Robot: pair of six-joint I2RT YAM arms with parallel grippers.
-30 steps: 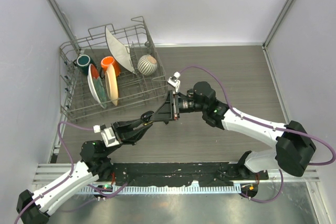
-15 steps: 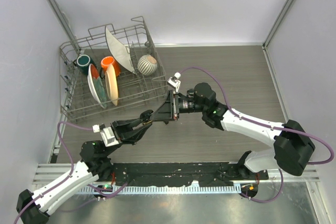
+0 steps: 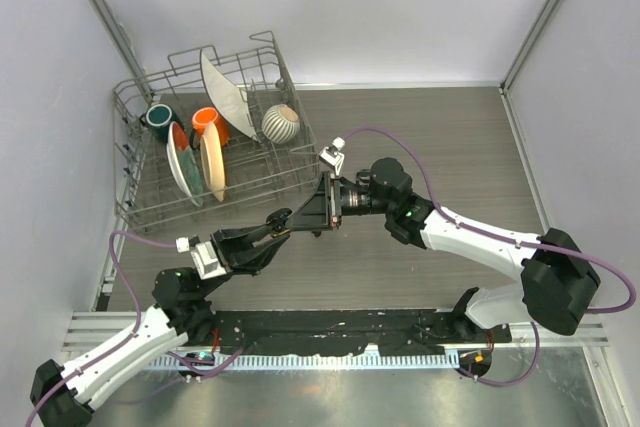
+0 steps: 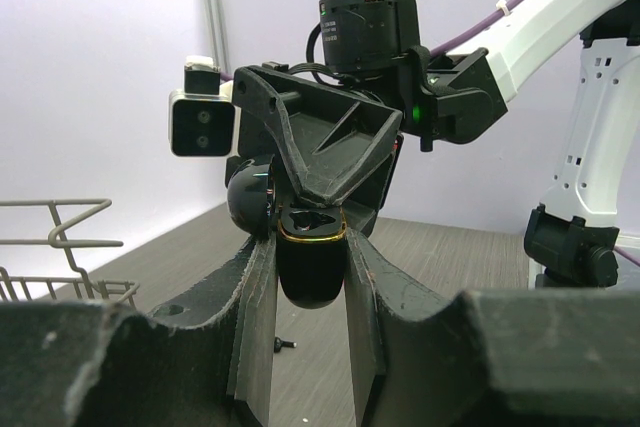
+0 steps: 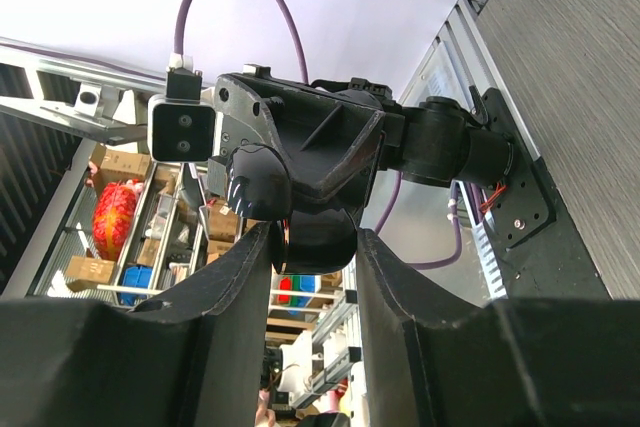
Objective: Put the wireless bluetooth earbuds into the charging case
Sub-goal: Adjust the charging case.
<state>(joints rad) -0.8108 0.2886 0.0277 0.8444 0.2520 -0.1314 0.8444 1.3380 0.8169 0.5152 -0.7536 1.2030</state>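
Black charging case [image 4: 310, 272] is hanging at frame centre while left pincer [image 4: 308, 247] and right pincer [image 5: 312, 237] are both gripping it, probably to hold it steady and open.

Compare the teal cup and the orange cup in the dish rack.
The teal cup is dark and sits at the rack's left end. The orange cup is bright and sits further right, next to the white plate. Both look alike in size and sit in the rack's far row.
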